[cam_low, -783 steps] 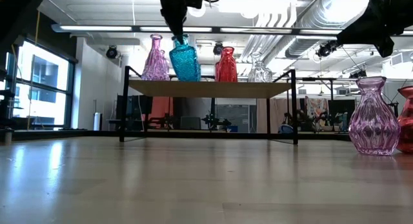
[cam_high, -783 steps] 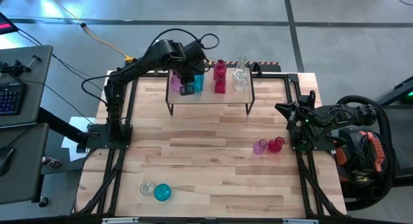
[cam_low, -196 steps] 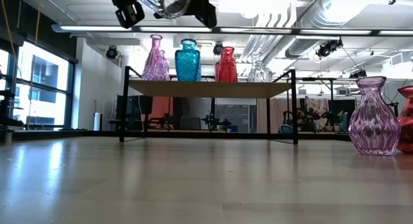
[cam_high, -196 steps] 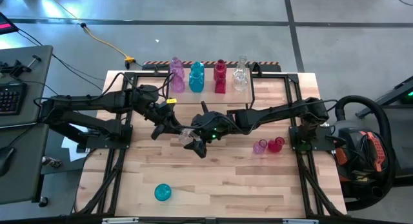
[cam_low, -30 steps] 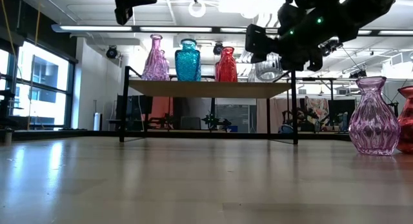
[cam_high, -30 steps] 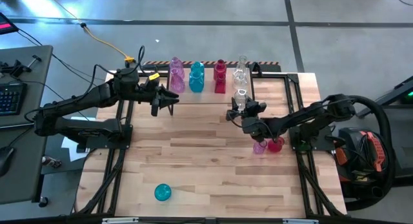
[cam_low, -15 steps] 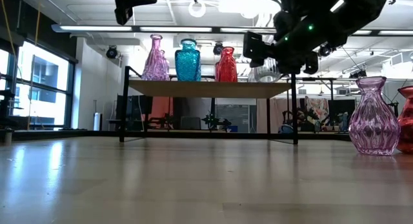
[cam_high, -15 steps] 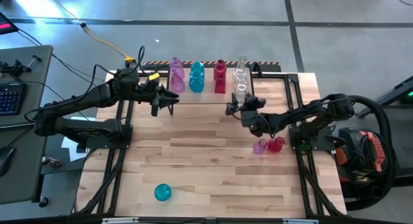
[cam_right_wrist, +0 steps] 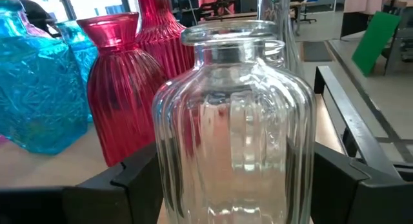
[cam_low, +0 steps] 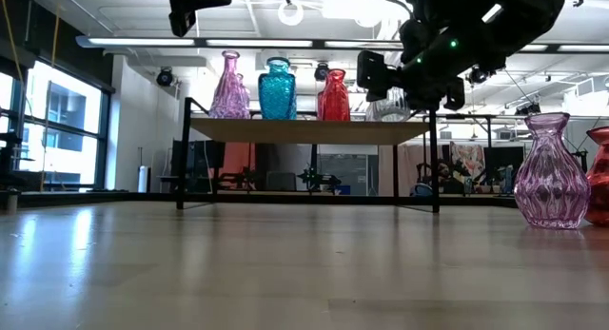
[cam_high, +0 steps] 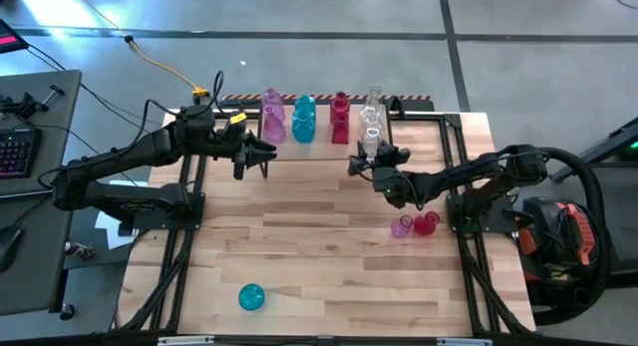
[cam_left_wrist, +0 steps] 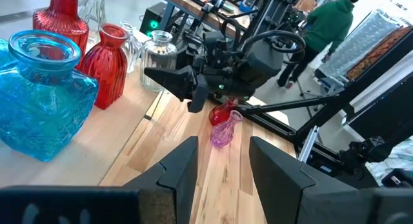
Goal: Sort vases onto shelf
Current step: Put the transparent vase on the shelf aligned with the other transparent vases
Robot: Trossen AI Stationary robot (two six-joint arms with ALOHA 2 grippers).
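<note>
Right gripper [cam_high: 367,159] is clamped around the clear ribbed vase [cam_right_wrist: 235,130], held upright at the shelf [cam_low: 309,130] front edge so it lands beside the red vase [cam_right_wrist: 122,88]. Left gripper [cam_high: 267,155] part-open, empty, parked clear off the shelf's left end.

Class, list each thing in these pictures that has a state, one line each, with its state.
Clear ribbed vase: upright, between the right hand's fingers.
Right hand: around that vase, at the shelf.
Left hand: open, holding nothing.
Teal vase on table: standing upright.
Pink vase: standing on table.
</note>
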